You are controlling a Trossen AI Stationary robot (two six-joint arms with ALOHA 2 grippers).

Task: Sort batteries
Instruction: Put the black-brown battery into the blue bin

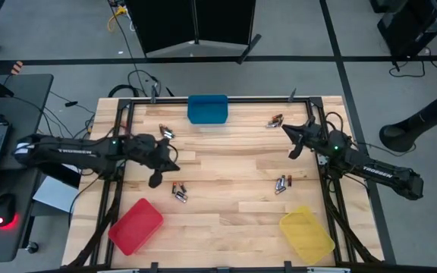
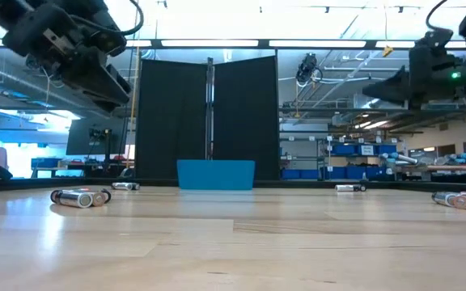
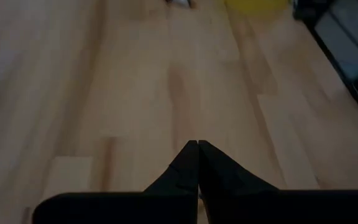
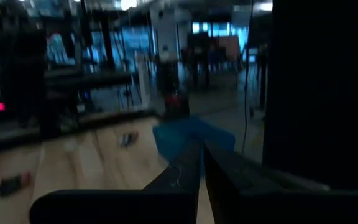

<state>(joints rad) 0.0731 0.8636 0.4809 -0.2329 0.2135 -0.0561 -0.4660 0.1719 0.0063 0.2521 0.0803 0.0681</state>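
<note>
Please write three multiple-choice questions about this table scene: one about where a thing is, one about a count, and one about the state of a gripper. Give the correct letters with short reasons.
1. Where is the blue bin?
A. at the middle of the table's far edge
B. at the near left corner
C. under the right arm

2. How many coloured bins stand on the table?
A. one
B. three
C. five

3. What state is the left gripper in?
A. shut and empty
B. wide open
C. shut on a battery

Answers:
1. A, as the high view places it centred on the far edge.
2. B: the blue bin, a red bin and a yellow bin.
3. A, since the left wrist view shows the fingertips together with nothing between them.
</note>
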